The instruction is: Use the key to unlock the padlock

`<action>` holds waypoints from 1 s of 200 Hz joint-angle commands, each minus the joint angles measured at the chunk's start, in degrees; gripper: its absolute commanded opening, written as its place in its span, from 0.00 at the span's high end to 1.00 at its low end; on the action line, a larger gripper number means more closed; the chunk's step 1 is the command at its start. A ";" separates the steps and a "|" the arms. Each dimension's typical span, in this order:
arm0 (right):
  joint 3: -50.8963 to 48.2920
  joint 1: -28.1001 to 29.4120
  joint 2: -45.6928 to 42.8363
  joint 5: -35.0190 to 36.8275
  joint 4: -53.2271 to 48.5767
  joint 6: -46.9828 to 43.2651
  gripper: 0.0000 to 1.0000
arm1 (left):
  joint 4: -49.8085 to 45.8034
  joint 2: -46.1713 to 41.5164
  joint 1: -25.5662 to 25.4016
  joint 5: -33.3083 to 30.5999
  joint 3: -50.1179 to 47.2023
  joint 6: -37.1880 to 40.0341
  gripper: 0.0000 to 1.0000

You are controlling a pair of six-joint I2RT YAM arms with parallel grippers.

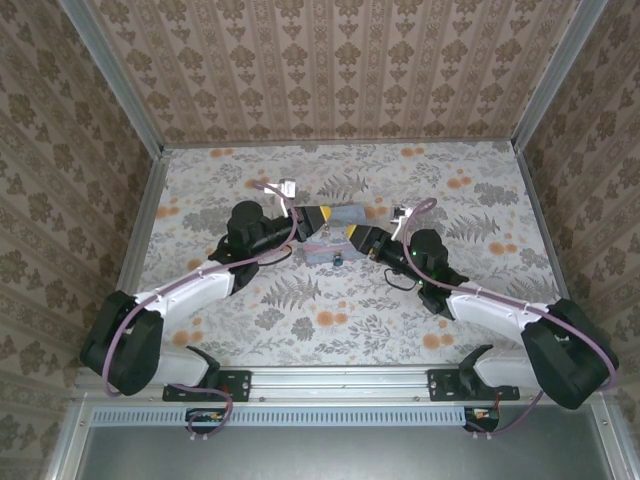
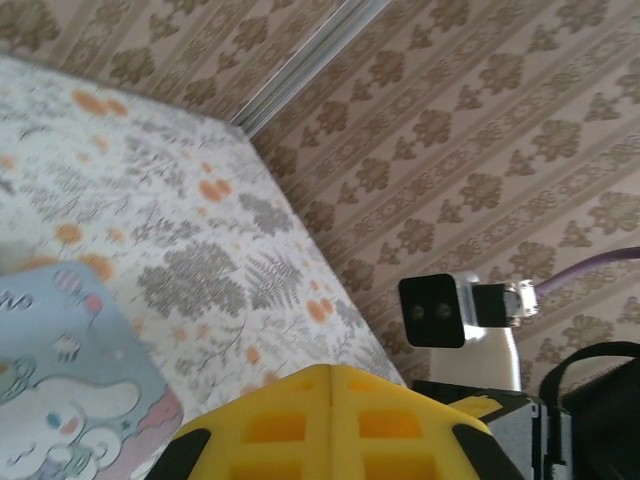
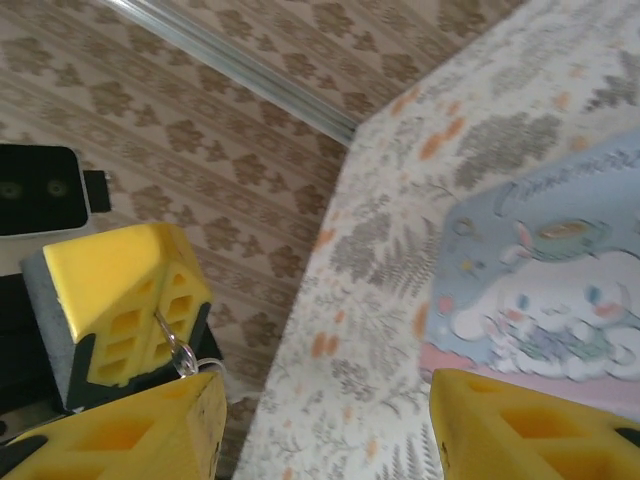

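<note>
The tiny dark blue padlock sat at the near edge of the light blue cartoon tin box. By the tin, the left tool was shut tight, pinching a thin metal key. The right tool was open and empty. The key was not in the lock yet, I think.

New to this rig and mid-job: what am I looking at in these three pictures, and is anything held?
Two robot arms are bolted at the near edge of the table, each ending in a yellow two-fingered pincer. The overhead picture looks down from behind them: left arm, right arm. The other two come from cameras on the wrists, looking past each arm's own fingers. On the table lies a light blue cartoon-print tin; the tiny dark bluish thing at its near edge looks like the padlock. The left pincer is shut; the right wrist view shows a thin metal loop poking from its tips, seemingly pinched, key or not I cannot tell. The right pincer is open, holding nothing.
</note>
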 commanded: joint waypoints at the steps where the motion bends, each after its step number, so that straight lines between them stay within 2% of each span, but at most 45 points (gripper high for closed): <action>1: 0.47 0.02 1.28 -2.44 13.03 2.16 0.42 | 7.02 -1.69 0.24 2.24 1.59 0.96 1.00; 31: 0.50 0.44 3.56 -2.05 20.58 3.91 0.43 | 10.62 -1.52 0.15 1.14 1.35 -0.50 1.00; 97: 3.94 2.53 11.46 0.68 30.15 7.95 0.46 | 14.82 -0.36 -0.24 -1.16 0.36 -2.77 1.00; 200: 5.91 5.82 12.63 3.10 30.85 7.53 0.52 | 18.50 2.73 -0.98 -1.88 -0.27 -4.34 1.00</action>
